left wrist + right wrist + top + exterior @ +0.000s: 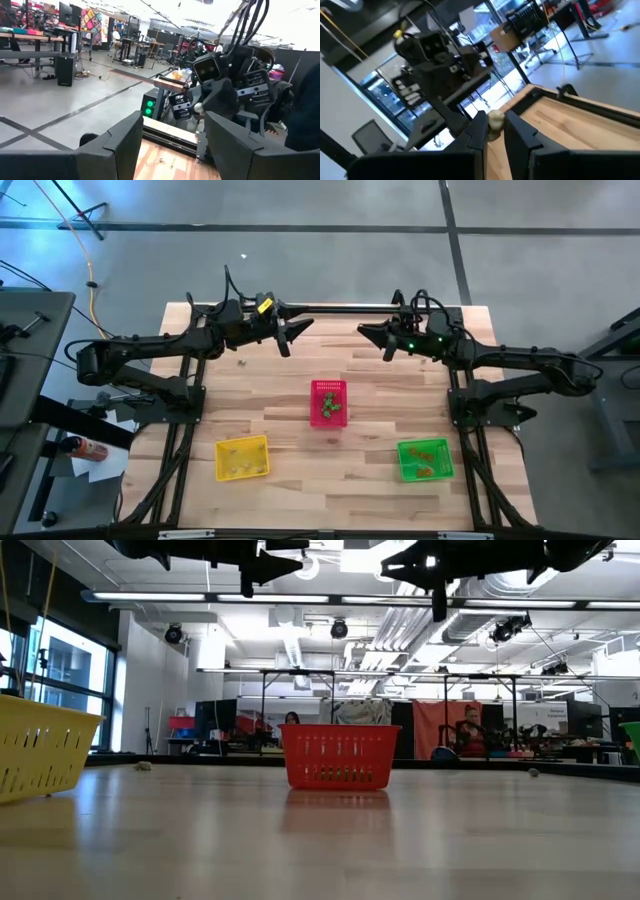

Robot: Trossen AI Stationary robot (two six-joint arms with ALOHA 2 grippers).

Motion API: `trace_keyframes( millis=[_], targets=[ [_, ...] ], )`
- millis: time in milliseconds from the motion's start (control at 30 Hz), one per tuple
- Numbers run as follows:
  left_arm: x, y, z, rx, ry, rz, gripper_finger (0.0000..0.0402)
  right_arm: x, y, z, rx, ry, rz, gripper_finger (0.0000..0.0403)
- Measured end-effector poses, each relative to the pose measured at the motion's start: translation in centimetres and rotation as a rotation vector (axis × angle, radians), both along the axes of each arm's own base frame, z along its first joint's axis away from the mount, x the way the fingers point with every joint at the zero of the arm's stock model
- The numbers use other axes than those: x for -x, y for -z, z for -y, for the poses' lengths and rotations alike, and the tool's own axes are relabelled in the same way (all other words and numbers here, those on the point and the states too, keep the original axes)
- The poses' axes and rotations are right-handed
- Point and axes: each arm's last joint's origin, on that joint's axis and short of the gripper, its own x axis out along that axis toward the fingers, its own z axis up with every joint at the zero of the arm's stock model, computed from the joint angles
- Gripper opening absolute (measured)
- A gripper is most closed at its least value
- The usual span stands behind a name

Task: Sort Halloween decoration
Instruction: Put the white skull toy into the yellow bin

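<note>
Your right gripper [494, 131] pinches a pale trinket [495, 120]; the yellow basket [242, 457] lies near-left. Left gripper [291, 333] open.

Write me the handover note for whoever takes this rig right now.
Left end effector: open, empty, raised over the table's far side.
Right end effector: shut on a small pale trinket, raised over the far side.
Baskets: red basket mid-table holds green trinkets; green basket holds orange trinkets; yellow basket holds yellowish ones.
Loose: two small trinkets, one near each arm.
Left to do: drop the held piece, then sort the loose ones.
</note>
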Motion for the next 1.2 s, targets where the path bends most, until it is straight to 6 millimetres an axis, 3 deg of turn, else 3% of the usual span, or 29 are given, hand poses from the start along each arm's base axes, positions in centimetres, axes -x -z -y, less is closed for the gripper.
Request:
trace_keyframes(
  millis=[467,600,767,933,1033,1200],
  targets=[
    [0.0,0.0,0.0,-0.002,0.000,0.001,0.0200,-0.1,0.3,0.1,-0.017,-0.004,-0.021,0.0032],
    [0.1,-0.2,0.0,-0.033,-0.004,0.012,0.0200,-1.3,1.1,-0.5,-0.028,-0.101,-0.037,0.0032],
    [0.2,-1.0,0.1,-0.068,-0.006,0.086,0.0200,-5.1,2.2,-2.2,0.043,-0.262,-0.123,0.0032],
    [0.4,-1.6,0.2,0.023,0.021,0.178,0.0200,-10.0,3.8,-4.5,0.175,-0.425,-0.201,0.0032],
    [0.9,-2.6,0.6,0.134,0.120,0.272,0.0200,-12.8,4.9,-5.9,0.216,-0.513,-0.227,0.0032],
    [2.1,-3.9,2.3,0.224,0.419,0.288,0.0200,-17.1,6.5,-8.3,0.226,-0.594,-0.249,0.0032]
  ],
)
